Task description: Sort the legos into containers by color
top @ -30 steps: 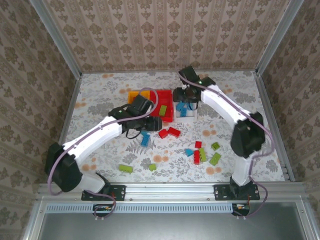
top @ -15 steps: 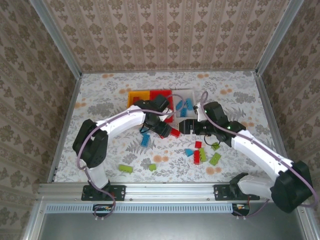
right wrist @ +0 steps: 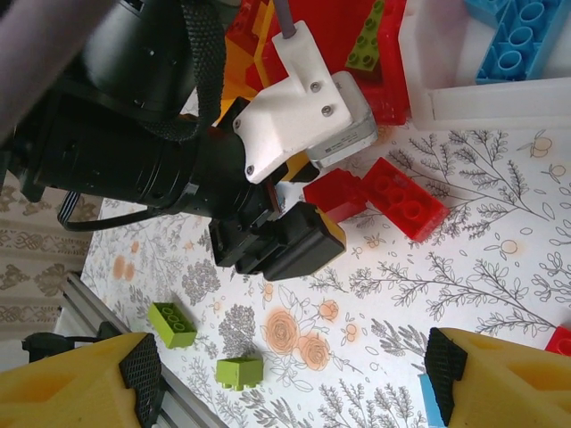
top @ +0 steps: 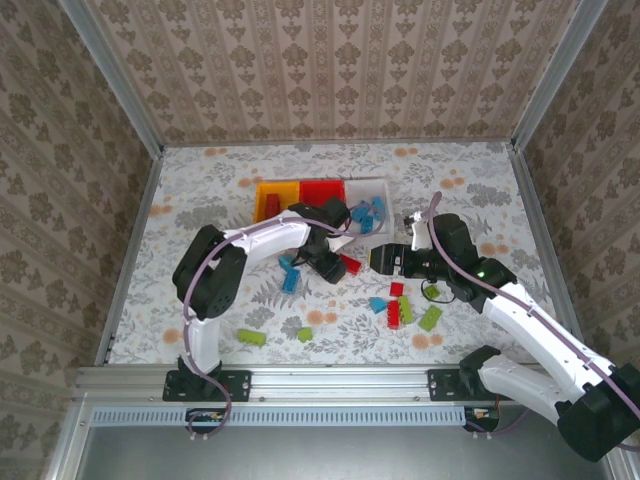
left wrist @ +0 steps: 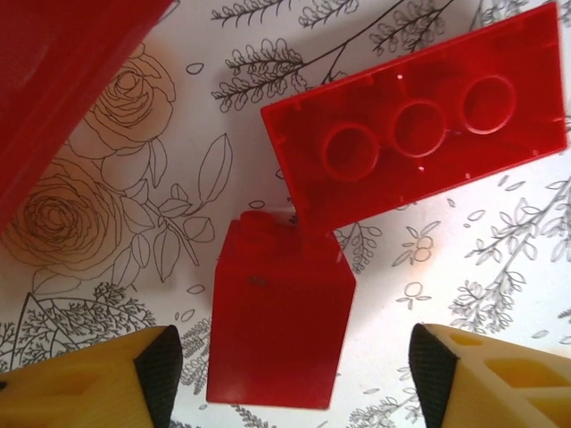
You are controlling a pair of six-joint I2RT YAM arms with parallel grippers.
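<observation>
Jaws of your left end effector (left wrist: 299,374) stand apart astride the small red brick (left wrist: 281,312), on the counter (left wrist: 500,267) near the red bin (left wrist: 53,80). Close on it alone: the long red brick (left wrist: 419,134) seems to touch its corner, so lift straight.

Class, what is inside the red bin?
One lime green brick lies in the red bin. From above, the left arm covers the bin's near end, so more bricks may be hidden there.
</observation>
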